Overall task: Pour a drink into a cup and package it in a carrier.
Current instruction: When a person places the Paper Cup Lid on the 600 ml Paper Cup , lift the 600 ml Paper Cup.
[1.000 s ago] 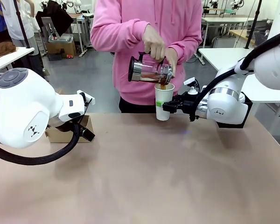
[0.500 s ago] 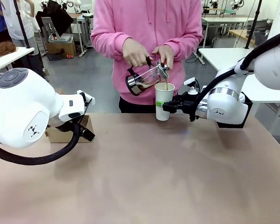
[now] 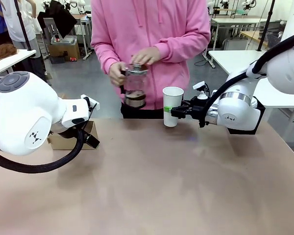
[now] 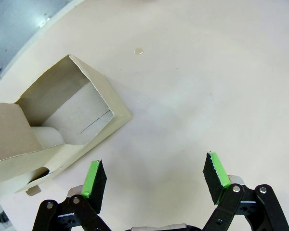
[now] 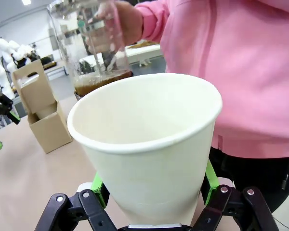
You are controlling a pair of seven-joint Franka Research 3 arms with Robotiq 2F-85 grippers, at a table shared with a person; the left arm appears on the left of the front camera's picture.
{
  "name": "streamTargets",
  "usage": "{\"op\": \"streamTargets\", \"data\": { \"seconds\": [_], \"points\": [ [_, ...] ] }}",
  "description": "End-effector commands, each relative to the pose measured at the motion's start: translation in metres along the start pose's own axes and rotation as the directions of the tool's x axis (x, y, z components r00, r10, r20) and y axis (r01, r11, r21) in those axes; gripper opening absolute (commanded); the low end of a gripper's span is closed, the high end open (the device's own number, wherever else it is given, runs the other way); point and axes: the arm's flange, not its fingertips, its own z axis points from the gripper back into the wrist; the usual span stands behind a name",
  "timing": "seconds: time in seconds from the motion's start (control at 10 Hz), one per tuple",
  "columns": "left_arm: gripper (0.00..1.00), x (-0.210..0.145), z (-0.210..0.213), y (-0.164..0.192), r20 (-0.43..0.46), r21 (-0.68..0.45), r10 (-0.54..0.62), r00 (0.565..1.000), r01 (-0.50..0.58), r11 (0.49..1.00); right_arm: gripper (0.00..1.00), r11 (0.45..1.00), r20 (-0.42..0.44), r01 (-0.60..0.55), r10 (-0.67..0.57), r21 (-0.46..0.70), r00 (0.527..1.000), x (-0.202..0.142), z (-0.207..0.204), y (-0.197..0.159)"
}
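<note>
R claw (image 3: pixel 170 111) clamps cup (image 3: pixel 173 98) upright; L claw (image 4: pixel 154 172) spread wide, carrier (image 4: pixel 94 79) just beside.

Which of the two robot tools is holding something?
The right tool, clamped on the white cup; the left tool gapes empty beside the cardboard carrier.

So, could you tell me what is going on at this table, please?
A person in a pink top holds the glass pitcher upright in both hands, with some dark drink in it, beside the cup rather than over it. The right gripper is shut on the cup at the table's far side. The left gripper hangs open above the table, next to the carrier.
</note>
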Motion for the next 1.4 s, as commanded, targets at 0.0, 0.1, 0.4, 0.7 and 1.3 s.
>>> {"op": "streamTargets", "data": {
  "seconds": [0.0,0.1,0.4,0.7,1.3],
  "points": [
    [1.00,0.0000,0.0003,0.0001,0.001,-0.001,0.000,1.000,0.000,1.000,0.87,1.000,0.003,0.002,-0.002,-0.002,1.000,0.0032,0.0014,0.0033],
    [1.00,0.0000,0.0003,0.0001,0.001,-0.001,0.000,1.000,0.000,1.000,0.87,1.000,0.003,0.002,-0.002,-0.002,1.000,0.0032,0.0014,0.0033],
    [1.00,0.0000,0.0003,0.0001,0.001,-0.001,0.000,1.000,0.000,1.000,0.87,1.000,0.003,0.002,-0.002,-0.002,1.000,0.0032,0.0014,0.0033],
    [1.00,0.0000,0.0003,0.0001,0.001,-0.001,0.000,1.000,0.000,1.000,0.87,1.000,0.003,0.002,-0.002,-0.002,1.000,0.0032,0.0014,0.0033],
    [1.00,0.0000,0.0003,0.0001,0.001,-0.001,0.000,1.000,0.000,1.000,0.87,1.000,0.003,0.002,-0.002,-0.002,1.000,0.0032,0.0014,0.0033]
  ]
}}
